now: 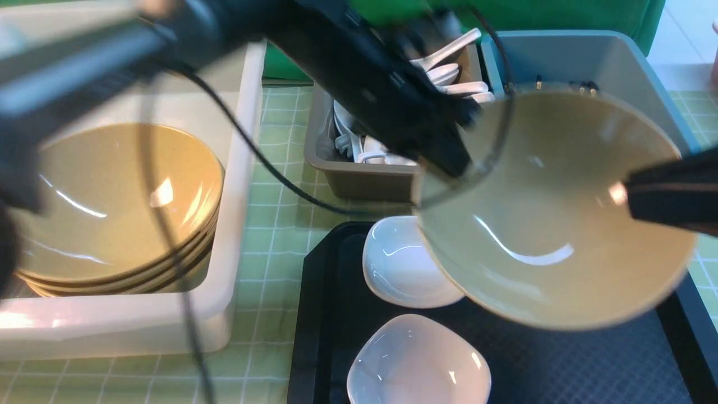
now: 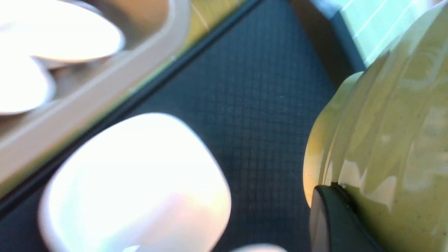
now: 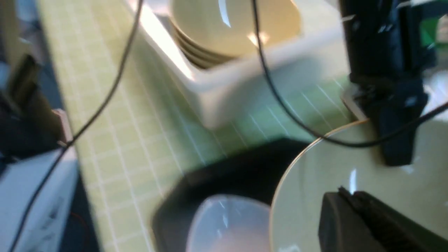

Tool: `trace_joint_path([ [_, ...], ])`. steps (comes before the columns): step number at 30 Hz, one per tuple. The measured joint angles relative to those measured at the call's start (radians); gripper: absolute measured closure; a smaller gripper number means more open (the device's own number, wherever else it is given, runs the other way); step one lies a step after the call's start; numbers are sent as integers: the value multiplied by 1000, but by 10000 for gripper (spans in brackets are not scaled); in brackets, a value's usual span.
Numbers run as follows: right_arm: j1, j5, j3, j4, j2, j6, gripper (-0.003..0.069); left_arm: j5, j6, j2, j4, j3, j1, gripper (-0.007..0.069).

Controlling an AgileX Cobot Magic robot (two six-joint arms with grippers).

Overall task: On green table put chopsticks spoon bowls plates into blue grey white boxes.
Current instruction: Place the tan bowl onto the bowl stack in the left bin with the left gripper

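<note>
A large olive-beige bowl (image 1: 555, 224) hangs tilted above the black tray, held from both sides. My left gripper (image 1: 457, 165) is shut on its left rim, and one black finger (image 2: 332, 217) presses the bowl's outer wall (image 2: 385, 122). My right gripper (image 1: 625, 193) is shut on the right rim, its finger (image 3: 350, 220) lying inside the bowl (image 3: 332, 175). Several more bowls (image 1: 118, 207) are stacked in the white box (image 1: 235, 168). Two white plates (image 1: 406, 264) (image 1: 418, 365) lie on the tray. White spoons (image 1: 449, 73) fill the grey box (image 1: 359, 179). Chopsticks' gold ends (image 1: 583, 86) show in the blue box (image 1: 578, 56).
The black textured tray (image 1: 561, 365) lies on the green table (image 1: 269, 235) in front of the grey and blue boxes. A black cable (image 1: 263, 163) from my left arm hangs across the table between the white and grey boxes.
</note>
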Motion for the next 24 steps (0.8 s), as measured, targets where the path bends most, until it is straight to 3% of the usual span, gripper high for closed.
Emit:
trace_joint_path([
  [1,0,0,0,0,0,-6,622,3,0,-12,0,0,6,609],
  [3,0,24,-36,89,58,-76,620,26,-9,-83,0,12,88,609],
  [7,0,34,-74,144,105,-129,613,23,-13,-242,-12,131,258,609],
  [12,9,33,-89,175,139,-171,607,25,-8,-407,-43,365,535,609],
  [13,35,23,-89,180,155,-177,603,22,-6,-464,-67,465,645,609],
  [14,39,19,-90,181,161,-178,603,21,-2,-478,-74,488,672,609],
  [15,76,-4,-90,183,185,-186,601,20,6,-530,-92,564,777,609],
  [16,81,-10,-90,183,192,-187,601,20,9,-535,-95,572,789,609],
  [17,110,-37,-90,183,214,-191,601,19,23,-574,-101,616,883,609],
  [21,168,-112,-90,183,259,-195,600,-8,9,-596,-76,638,1030,609],
  [24,177,-172,-90,170,283,-192,596,-38,-34,-557,-7,638,1063,609],
])
